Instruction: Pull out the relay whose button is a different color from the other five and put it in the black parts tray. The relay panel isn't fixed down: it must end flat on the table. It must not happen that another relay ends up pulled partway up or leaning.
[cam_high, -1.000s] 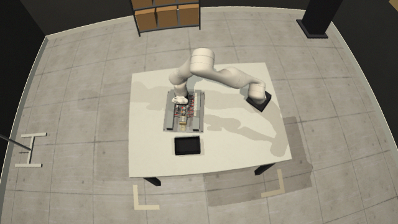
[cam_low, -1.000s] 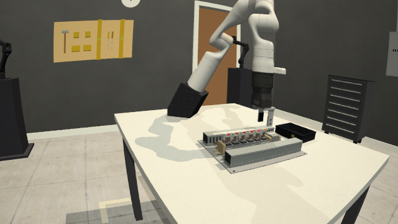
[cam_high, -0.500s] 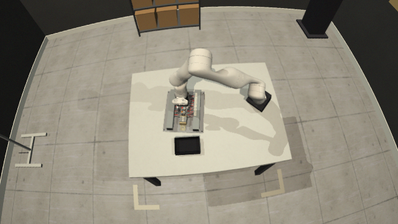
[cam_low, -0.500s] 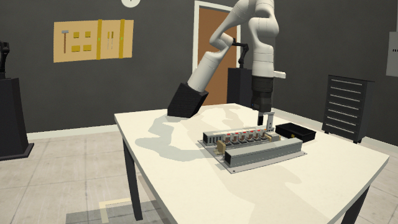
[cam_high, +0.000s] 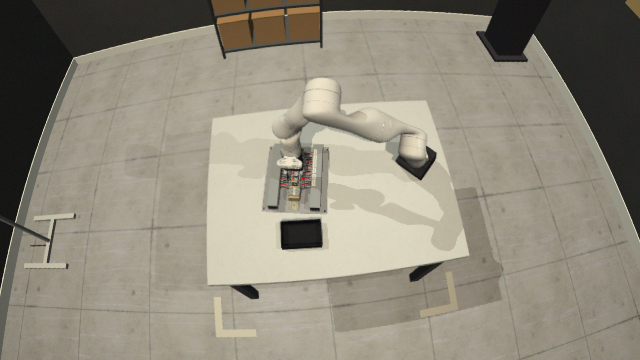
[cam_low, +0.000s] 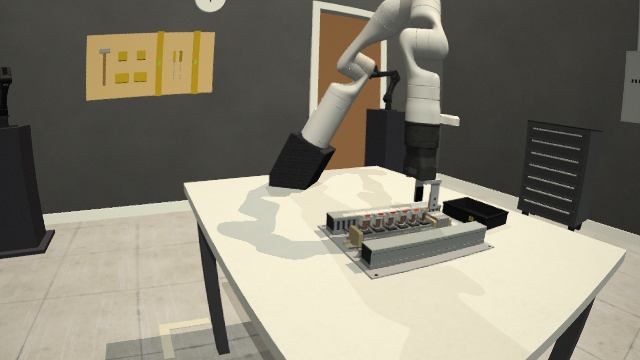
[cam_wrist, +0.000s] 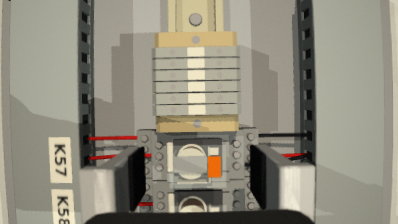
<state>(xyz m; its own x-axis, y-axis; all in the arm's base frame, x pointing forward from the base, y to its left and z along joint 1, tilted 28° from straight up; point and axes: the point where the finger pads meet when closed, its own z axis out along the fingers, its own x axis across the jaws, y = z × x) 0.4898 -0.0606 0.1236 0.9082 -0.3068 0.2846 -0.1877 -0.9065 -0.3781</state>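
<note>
A white table (cam_high: 380, 235) on dark legs is seen. Flat on it lies the grey relay panel (cam_high: 270, 186); the black parts tray (cam_high: 301, 234) is set just beside the panel's end, apart. The arm's black base (cam_high: 416, 164) is mounted near one edge.

The arm (cam_low: 350, 95) is built of smooth, rounded ivory-white segments joined by bulbous elbow housings, each link marked by a faint seam ring. It grows out of a black, boxy, wedge-shaped base block (cam_low: 300, 162). Below the last white link sits a dark charcoal cylindrical wrist section (cam_low: 421, 150), with a short white tab jutting from its side. The gripper (cam_wrist: 198, 175) carries two flat, slab-like fingers with pale grey outer faces and black inner pads, set on a black body whose curved edge fills the bottom of the wrist view
</note>
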